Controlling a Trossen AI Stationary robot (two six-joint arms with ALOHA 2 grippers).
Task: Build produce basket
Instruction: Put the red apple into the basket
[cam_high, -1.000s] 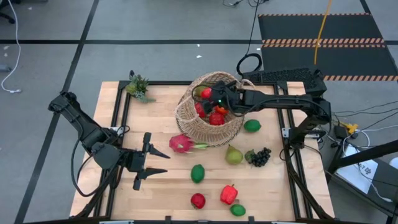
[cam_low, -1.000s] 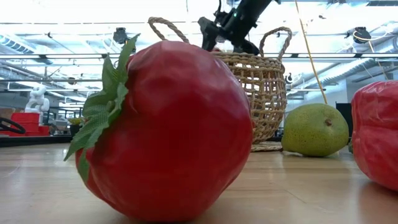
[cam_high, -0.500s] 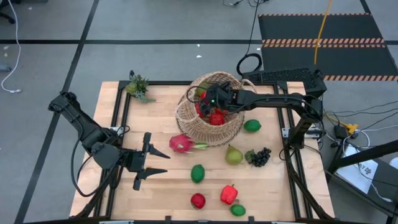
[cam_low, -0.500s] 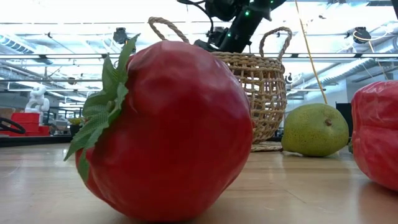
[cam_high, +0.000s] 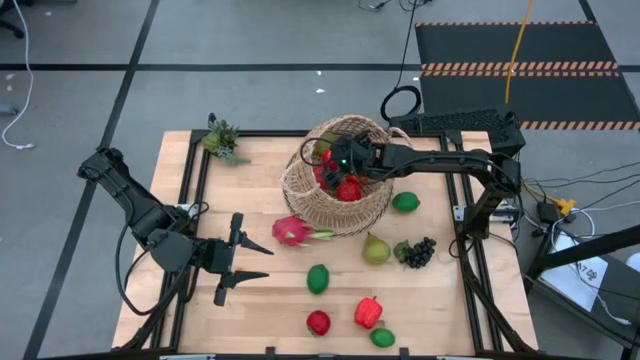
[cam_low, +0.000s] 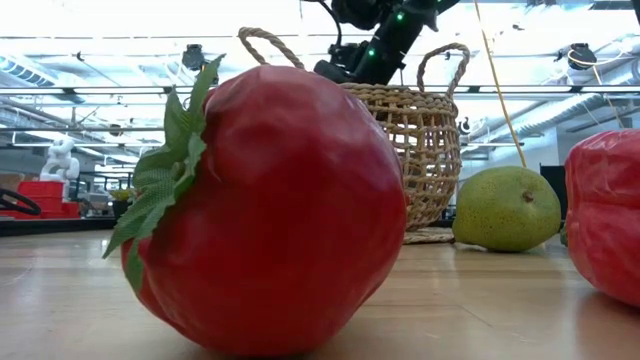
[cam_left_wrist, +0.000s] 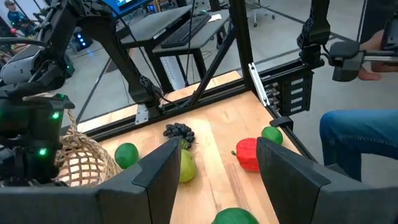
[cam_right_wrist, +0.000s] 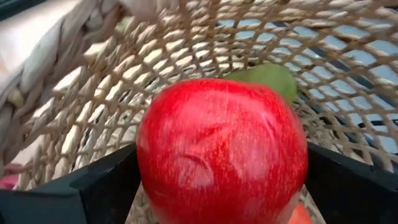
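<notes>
Pale wood planks for the table (cam_high: 260, 300), black rail around the edge. Grey floor (cam_high: 250, 40) on every side, crossed by dark lines, with a black mat (cam_high: 520, 45) edged in orange-and-black stripes beyond the far right corner and a yellow cable (cam_high: 518, 50) across it.

Toward the far middle of the table, the basket (cam_high: 310, 205), tan wicker, upright with its mouth open at the top, red produce already inside. Right hand (cam_high: 335, 160) reaching into that mouth, fingers spread wide on either side of a red apple (cam_right_wrist: 222, 149), wicker wall and something green just behind it.

Left hand (cam_high: 262, 262) high over the near left part of the table, fingers apart, nothing between them.

Loose on the wood:
- pink dragonfruit (cam_high: 291, 232), just beside the basket's near side
- pear (cam_high: 375, 248) and dark grapes (cam_high: 418, 251), near each other
- one lime (cam_high: 405, 202) right of the basket, another (cam_high: 318, 278) mid-table, a third (cam_high: 382, 338) at the near edge
- red pepper (cam_high: 367, 312) and tomato (cam_high: 318, 322), near the front

Small green spiky plant (cam_high: 222, 138) at the far left corner.

Beyond the table in the left wrist view, a person's leg (cam_left_wrist: 357, 143) in blue jeans. Across the room in the low view, bright ceiling lights and shelving.
</notes>
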